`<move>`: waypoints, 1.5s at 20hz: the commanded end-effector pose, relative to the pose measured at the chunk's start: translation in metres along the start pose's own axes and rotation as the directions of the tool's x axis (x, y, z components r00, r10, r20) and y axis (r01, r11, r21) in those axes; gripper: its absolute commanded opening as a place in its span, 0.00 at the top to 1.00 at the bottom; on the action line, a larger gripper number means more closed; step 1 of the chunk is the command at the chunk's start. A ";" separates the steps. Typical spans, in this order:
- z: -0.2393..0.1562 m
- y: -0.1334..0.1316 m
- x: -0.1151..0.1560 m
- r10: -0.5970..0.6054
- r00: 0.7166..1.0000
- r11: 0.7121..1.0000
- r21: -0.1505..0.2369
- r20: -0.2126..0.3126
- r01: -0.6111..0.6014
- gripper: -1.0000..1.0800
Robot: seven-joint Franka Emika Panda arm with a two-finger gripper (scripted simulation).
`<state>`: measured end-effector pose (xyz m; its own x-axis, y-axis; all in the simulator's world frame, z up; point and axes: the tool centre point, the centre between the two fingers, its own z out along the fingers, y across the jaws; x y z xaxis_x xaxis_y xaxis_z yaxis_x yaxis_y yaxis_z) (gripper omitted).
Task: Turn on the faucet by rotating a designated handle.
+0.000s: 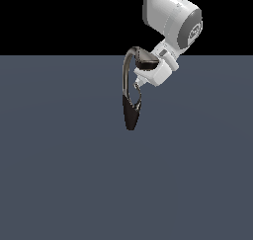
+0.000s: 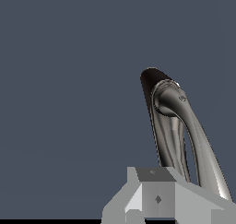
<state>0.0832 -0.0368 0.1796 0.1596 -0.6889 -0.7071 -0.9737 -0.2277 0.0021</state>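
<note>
You see 1 arm (image 1: 173, 17) reaching down from above with its gripper (image 1: 137, 87) held right against the faucet (image 1: 130, 93). The faucet stands on the grey worktop (image 1: 59, 160): its tapered black base (image 1: 130, 116) lies just below the gripper, its thin arched neck (image 1: 125, 71) curves up beside the gripper, and its flat spout head (image 1: 147, 60) sits just above the gripper, against the gripper body. The handle (image 1: 138, 100), a short curved lever branching from the base, lies just beneath the fingertips. You cannot tell whether the gripper is released or clenched; in the wrist view the grey gripper (image 2: 159, 202) partly covers the faucet (image 2: 173, 126).
</note>
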 end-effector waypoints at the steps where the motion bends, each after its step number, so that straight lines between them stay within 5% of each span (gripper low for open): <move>1: 0.000 0.006 -0.002 0.000 1.000 1.000 0.000 0.000 0.000 1.00; 15: 0.000 0.038 -0.013 0.000 1.000 1.000 0.001 0.000 0.000 1.00; 30: 0.000 0.085 0.009 0.000 1.000 1.000 0.001 0.000 0.000 1.00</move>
<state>0.0158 -0.0515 0.1843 0.1843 -0.6876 -0.7023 -0.9714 -0.2364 -0.0234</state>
